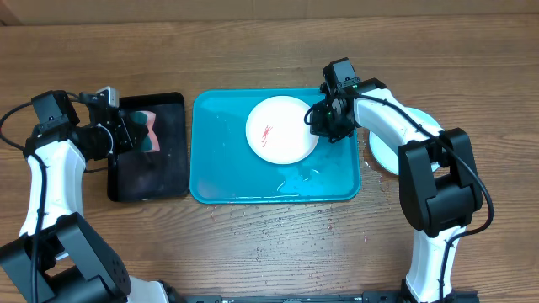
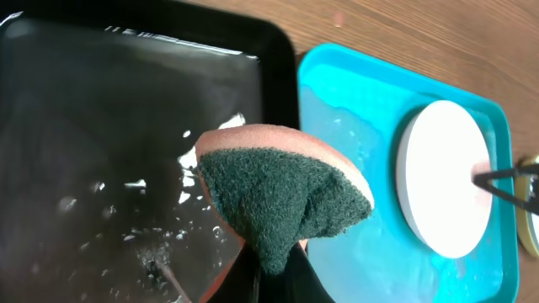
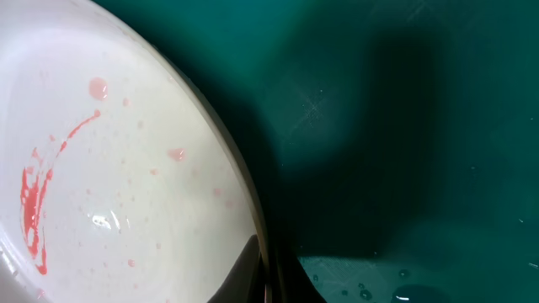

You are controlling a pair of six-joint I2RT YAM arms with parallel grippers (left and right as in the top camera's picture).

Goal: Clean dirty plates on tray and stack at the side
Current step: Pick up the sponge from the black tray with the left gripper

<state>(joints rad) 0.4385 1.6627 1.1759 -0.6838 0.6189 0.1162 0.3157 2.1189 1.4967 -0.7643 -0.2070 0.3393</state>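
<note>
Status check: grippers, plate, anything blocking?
Left gripper shut on sponge over black tray. Right gripper pinching white plate rim, red smears uncleaned, on turquoise tray. Pale plate off-tray, right side. Nothing blocking.

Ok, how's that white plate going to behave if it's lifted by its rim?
Probably slippery: the white plate sits on a wet tray with water pooled nearby. It looks like thin plastic, so likely light and fairly stiff. Pinched at one edge by the right gripper, it may tilt or swing.
</note>
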